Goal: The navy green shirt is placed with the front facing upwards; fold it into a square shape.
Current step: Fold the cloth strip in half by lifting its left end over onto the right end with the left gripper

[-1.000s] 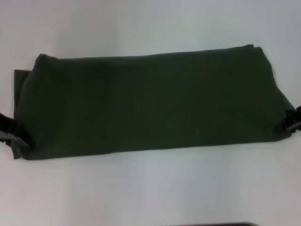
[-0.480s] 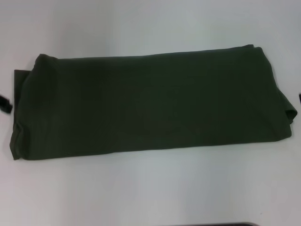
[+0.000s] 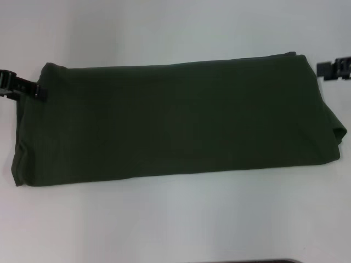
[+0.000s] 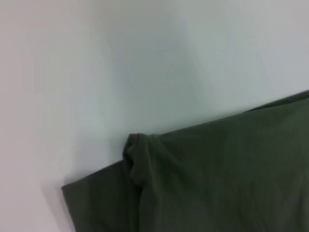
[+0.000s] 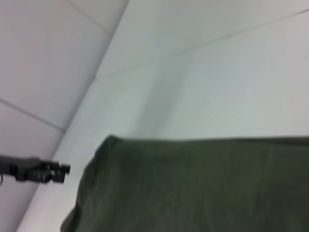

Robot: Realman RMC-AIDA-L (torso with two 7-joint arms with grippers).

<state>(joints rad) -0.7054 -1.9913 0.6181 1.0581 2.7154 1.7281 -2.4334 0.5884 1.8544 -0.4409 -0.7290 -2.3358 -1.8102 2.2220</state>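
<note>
We flank the folded shirt (image 3: 175, 120).
Left gripper (image 3: 24, 86) touches its far corner; right gripper (image 3: 333, 68) hovers just beside; finger spread unreadable.

Left gripper (image 3: 22, 85): black, blocky, angular links, pale glints on edges. Right gripper (image 3: 333, 68): black, boxy, grey highlights along top.

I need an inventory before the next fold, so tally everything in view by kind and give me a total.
Shirts: 1, the navy green shirt, folded into a long band on the white table.
Grippers: 2, the left gripper at the shirt's far left corner and the right gripper by its far right corner.
Tables: 1.
Total: 4.
</note>
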